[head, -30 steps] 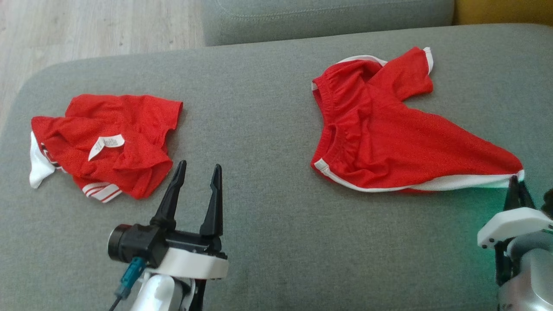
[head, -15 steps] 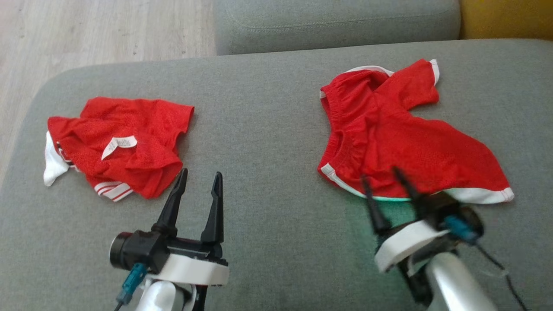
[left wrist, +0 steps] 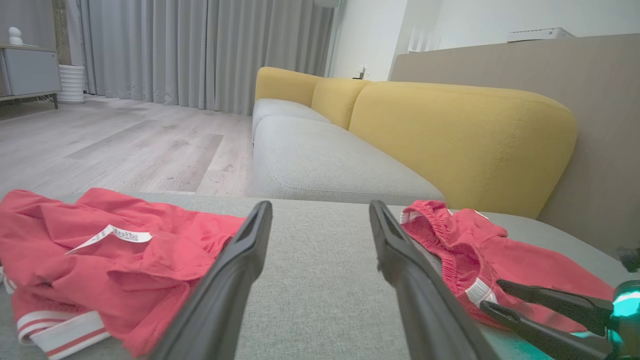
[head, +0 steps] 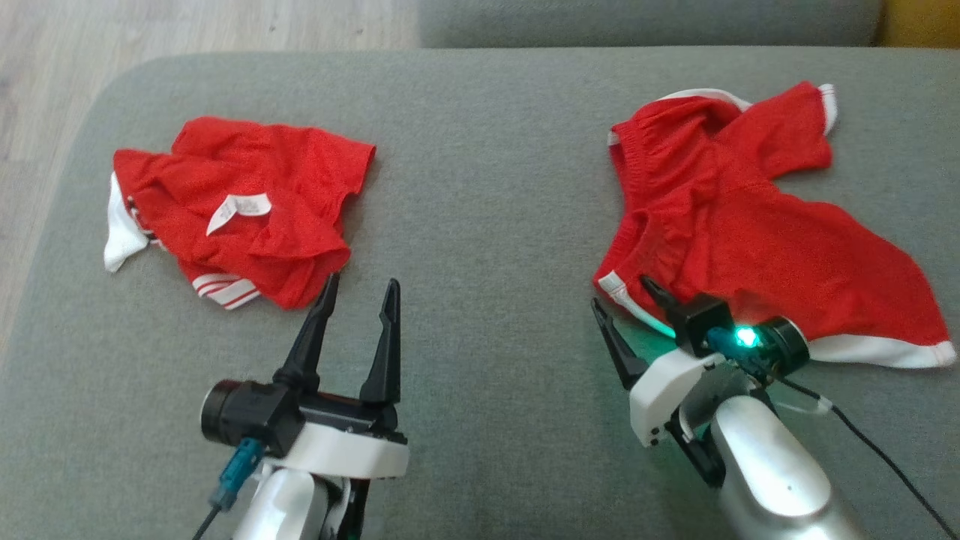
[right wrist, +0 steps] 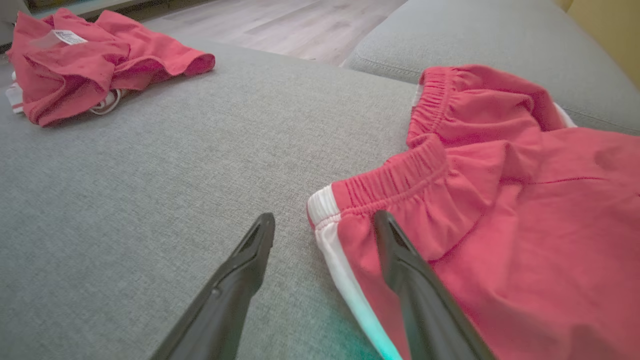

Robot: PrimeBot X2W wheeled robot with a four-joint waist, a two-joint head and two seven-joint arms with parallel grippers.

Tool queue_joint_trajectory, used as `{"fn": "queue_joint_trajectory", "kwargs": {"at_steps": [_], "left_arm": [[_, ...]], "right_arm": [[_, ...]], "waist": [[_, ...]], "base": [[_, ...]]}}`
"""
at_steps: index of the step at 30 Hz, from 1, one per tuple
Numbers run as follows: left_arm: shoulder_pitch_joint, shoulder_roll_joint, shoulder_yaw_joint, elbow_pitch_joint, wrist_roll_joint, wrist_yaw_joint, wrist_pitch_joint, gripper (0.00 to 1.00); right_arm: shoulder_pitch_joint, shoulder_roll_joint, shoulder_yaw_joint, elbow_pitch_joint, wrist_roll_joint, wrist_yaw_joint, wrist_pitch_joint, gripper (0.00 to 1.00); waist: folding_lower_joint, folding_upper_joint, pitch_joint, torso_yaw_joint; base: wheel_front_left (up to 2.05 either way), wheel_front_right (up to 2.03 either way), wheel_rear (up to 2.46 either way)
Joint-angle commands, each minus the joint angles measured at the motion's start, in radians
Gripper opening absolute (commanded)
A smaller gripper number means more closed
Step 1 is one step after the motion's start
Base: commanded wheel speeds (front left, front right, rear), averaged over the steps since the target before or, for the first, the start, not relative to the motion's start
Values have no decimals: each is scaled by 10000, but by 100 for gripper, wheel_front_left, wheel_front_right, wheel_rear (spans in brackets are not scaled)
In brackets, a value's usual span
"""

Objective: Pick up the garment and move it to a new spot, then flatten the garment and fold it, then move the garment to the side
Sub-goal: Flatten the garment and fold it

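Head view, right gripper (head: 621, 292) masking part of shorts (head: 750, 240) edge

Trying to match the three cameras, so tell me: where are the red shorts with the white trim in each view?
Head view: shorts at the right of the grey cushion.
Left wrist view: shorts at the lower right, below the yellow backrest.
Right wrist view: shorts across the right half.
Shared landmark: crumpled red shirt with a white label, always left of the shorts.
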Motion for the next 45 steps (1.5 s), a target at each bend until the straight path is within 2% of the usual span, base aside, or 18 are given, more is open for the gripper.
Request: {"fn": "queue_joint_trajectory", "kwargs": {"at_steps": [1,9,10,11,12,18,29,30,31,34,38,41,45], "left_arm": [[-401,-13,226,-347,-32,63,-53,100],[-565,-13,211,-364,-33,55,-53,100],[-595,-13,209,-358,-32,48,-53,100],[-624,-13,208,-350,-29,42,-53,100],[-651,-13,209,-341,-27,37,-53,100],[-713,-13,256,-292,-7,12,-53,100],[-674,-13,320,-247,18,15,-53,100],[-670,-13,320,-245,18,15,-53,100],[-664,-13,322,-243,17,18,-53,100],[-634,-13,324,-239,9,30,-53,100],[-545,-13,378,-247,23,60,-53,100],[-439,-13,434,-252,82,67,-53,100],[-267,-13,478,-260,177,62,-53,100]], "right_arm": [[-354,-10,140,-129,-82,65,-14,100],[-1074,-10,181,1201,-165,65,44,100],[-1133,-10,243,1337,-107,65,34,94],[-1185,-10,334,1451,-11,65,10,34],[-1241,-10,443,1536,90,65,-52,0],[-1480,-10,1649,1555,1033,65,-779,0],[-1568,-10,3873,1447,2211,65,-1106,0],[-1562,-10,4059,1440,2307,65,-1105,4],[-1552,-10,4183,1442,2417,65,-1107,100],[-1521,-10,4374,1353,2753,65,-1264,100],[-1422,-10,4042,1024,3149,65,-1594,100],[-1213,-10,3296,814,3068,65,-1805,100],[-670,-19,1555,354,2396,65,-1964,100]], "waist": [[-2,0,165,149],[-2,0,498,302],[-2,0,527,310],[-2,0,549,317],[-2,0,569,320],[-2,0,579,266],[-2,0,423,49],[-2,0,408,20],[-2,0,387,-14],[-2,0,289,-124],[-2,0,69,-331],[-2,0,-169,-519],[-2,0,-496,-799]], "base": [[0,0,0],[0,0,0],[0,0,0],[0,0,0],[0,0,0],[0,0,0],[0,0,0],[0,0,0],[0,0,0],[0,0,0],[0,0,0],[0,0,0],[0,0,0]]}}
